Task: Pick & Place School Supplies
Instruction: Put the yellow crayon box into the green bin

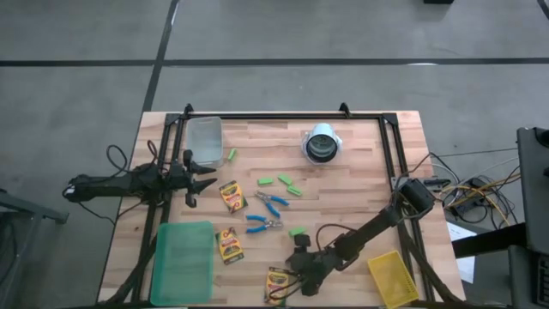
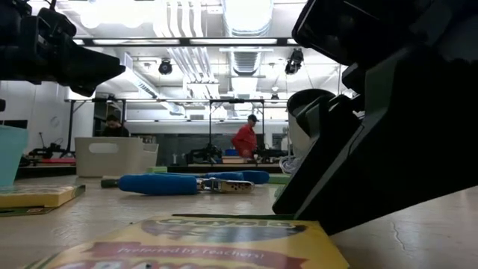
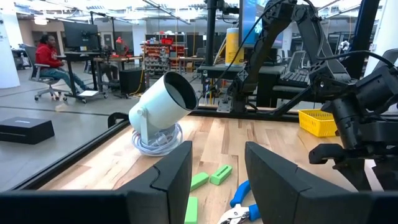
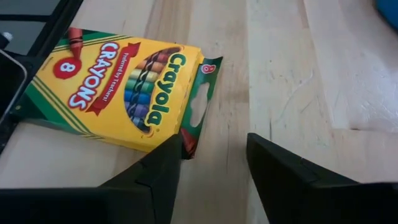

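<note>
Jaws (image 4: 211, 165) open (right arm) — beside crayon box (image 4: 118, 87).

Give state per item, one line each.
Left gripper: open, empty, above table's left side.
Right gripper: open, empty, low beside crayon box.
Front crayon box: flat, closed, not gripped.
Other two crayon boxes: flat on table.
Pliers: two pairs, lying flat mid-table.
Green blocks: loose on table.
Green tray: empty.
Yellow bin: upright; contents cannot tell.

The wooden table (image 1: 360, 184) carries crayon boxes (image 1: 232, 196), pliers (image 1: 271, 202), green tray (image 1: 183, 262), yellow bin (image 1: 394, 276).
</note>
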### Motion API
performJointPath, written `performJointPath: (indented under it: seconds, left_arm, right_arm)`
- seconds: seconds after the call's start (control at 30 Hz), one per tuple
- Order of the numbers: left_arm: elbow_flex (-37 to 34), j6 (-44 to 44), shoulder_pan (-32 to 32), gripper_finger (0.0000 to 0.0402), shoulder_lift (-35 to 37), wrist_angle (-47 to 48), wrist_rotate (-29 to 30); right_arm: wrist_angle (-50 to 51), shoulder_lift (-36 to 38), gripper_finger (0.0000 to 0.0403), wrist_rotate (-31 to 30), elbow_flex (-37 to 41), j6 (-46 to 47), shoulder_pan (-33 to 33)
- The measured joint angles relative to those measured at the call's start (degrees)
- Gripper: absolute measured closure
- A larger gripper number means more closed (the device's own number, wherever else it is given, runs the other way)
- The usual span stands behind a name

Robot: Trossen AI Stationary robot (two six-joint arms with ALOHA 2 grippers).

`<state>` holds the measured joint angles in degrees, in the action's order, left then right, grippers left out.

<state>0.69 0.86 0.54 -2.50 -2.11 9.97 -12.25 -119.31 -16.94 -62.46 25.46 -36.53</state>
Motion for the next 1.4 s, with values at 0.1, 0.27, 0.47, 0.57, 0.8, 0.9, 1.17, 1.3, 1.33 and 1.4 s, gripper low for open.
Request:
performJointPath:
  seconds: [0.1,0.27,0.47,0.57,0.8,0.9,1.17,1.3,1.33,1.4]
  left_arm:
    - [0.0,0.0,0.0,0.0248,0.0,0.0,0.0]
    - [0.0,0.0,0.0,0.0248,0.0,0.0,0.0]
    - [0.0,0.0,0.0,0.0248,0.0,0.0,0.0]
    - [0.0,0.0,0.0,0.0248,0.0,0.0,0.0]
    - [0.0,0.0,0.0,0.0248,0.0,0.0,0.0]
    - [0.0,0.0,0.0,0.0248,0.0,0.0,0.0]
    - [0.0,0.0,0.0,0.0248,0.0,0.0,0.0]
    - [0.0,0.0,0.0,0.0248,0.0,0.0,0.0]
    - [0.0,0.0,0.0,0.0248,0.0,0.0,0.0]
    - [0.0,0.0,0.0,0.0248,0.0,0.0,0.0]
  right_arm:
    - [0.0,0.1,0.0253,3.0,0.0,0.2,0.0]
    - [-0.1,0.1,0.0281,4.6,0.0,0.9,0.0]
    - [-0.1,0.1,0.0307,6.4,0.0,1.3,0.0]
    - [-0.1,0.1,0.0322,6.7,0.0,1.5,0.0]
    - [-0.2,0.1,0.0368,7.2,0.0,1.6,0.0]
    - [-0.2,0.1,0.0388,7.4,0.0,1.6,0.0]
    - [-0.1,0.1,0.0394,6.8,0.0,1.6,0.0]
    - [-0.1,0.1,0.0394,5.8,0.0,1.6,0.0]
    - [0.0,0.3,0.0394,5.5,0.0,1.6,0.0]
    - [0.3,0.6,0.0394,5.3,0.0,1.2,0.0]
